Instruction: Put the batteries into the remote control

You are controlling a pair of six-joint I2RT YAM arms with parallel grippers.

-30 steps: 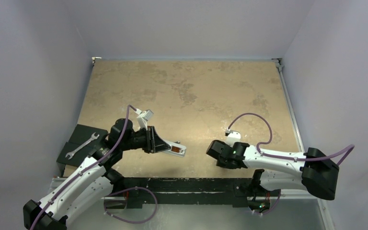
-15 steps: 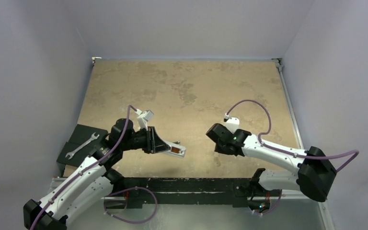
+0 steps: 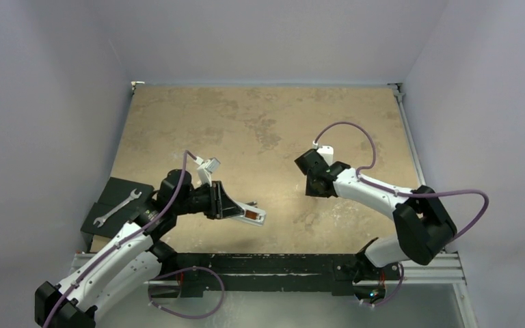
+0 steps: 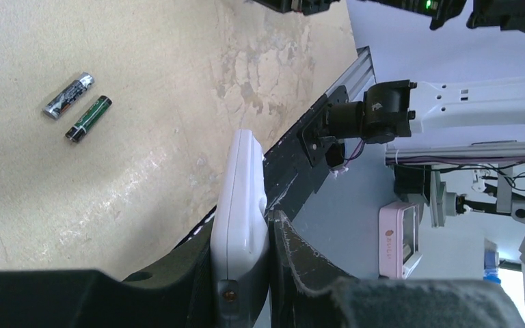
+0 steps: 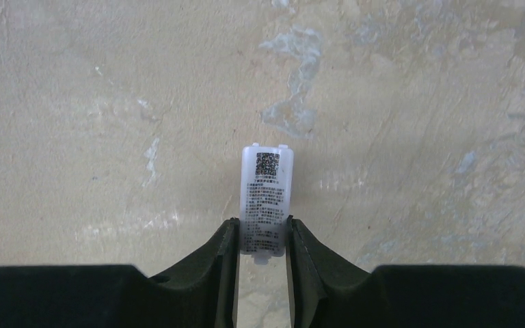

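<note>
My left gripper (image 3: 236, 208) is shut on the white remote control (image 3: 251, 214) and holds it above the table near the front edge, its open end showing an orange contact. In the left wrist view the remote (image 4: 243, 184) stands edge-on between the jaws of the left gripper (image 4: 240, 232). Two batteries lie side by side on the table, one silver-grey (image 4: 68, 96) and one dark green (image 4: 89, 118). My right gripper (image 3: 312, 186) points down over the table's middle. It is shut on a small white battery cover (image 5: 265, 198) with a printed label, held close over the table between the jaws of the right gripper (image 5: 262, 236).
A silver wrench (image 3: 116, 207) lies on a black block (image 3: 119, 188) at the table's left front corner. A black rail (image 3: 260, 263) runs along the near edge. Grey walls enclose the table on three sides.
My right arm has swung away from the near edge toward the table's middle, carrying the cover. My left arm and the remote have not moved.
</note>
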